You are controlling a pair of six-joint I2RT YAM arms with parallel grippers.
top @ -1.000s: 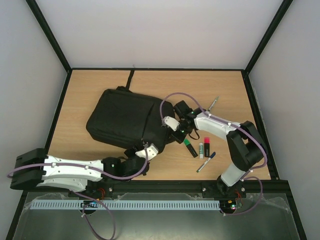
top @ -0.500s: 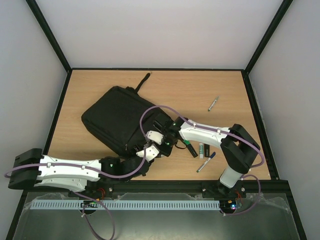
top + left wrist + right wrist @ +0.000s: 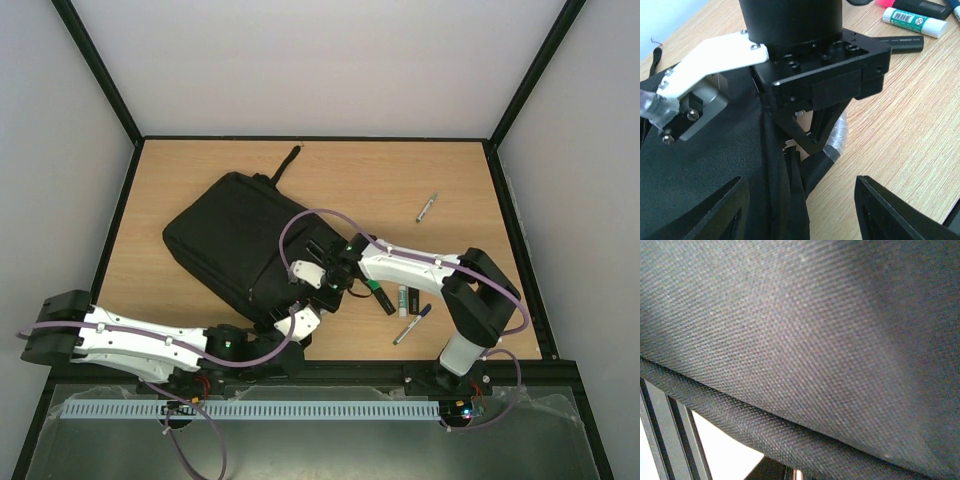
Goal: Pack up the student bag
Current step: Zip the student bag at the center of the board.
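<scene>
Lying on the table [image 3: 380, 170]: the bag [image 3: 235, 240], flat and turned at a slant, at about 9 o'clock from the table's centre.
Bag, top: the strap [image 3: 288, 160] trails out from the bag's 1 o'clock corner onto the wood.
Bag, contents: cannot tell; every view shows only the black outer fabric, and the right wrist view is filled with its weave.
Right hand [image 3: 812, 145]: at the bag's 5 o'clock corner, fingers together and pointing down, their tips pinched on the bag's edge fabric.
Left hand [image 3: 800, 210]: just at 6 o'clock of the right hand, fingers [image 3: 720, 210] apart with nothing gripped; bag fabric and bare table lie beneath the gap.
Loose on the table, outside the bag: a green marker [image 3: 379, 296] and a glue stick [image 3: 402, 299] side by side at 3 o'clock of the right hand, partly under the right arm; a blue pen [image 3: 412, 325] at 5 o'clock of the glue stick.
Farther off: a silver pen [image 3: 427, 207] lies alone at 2 o'clock of the table's centre, well apart from the bag.
</scene>
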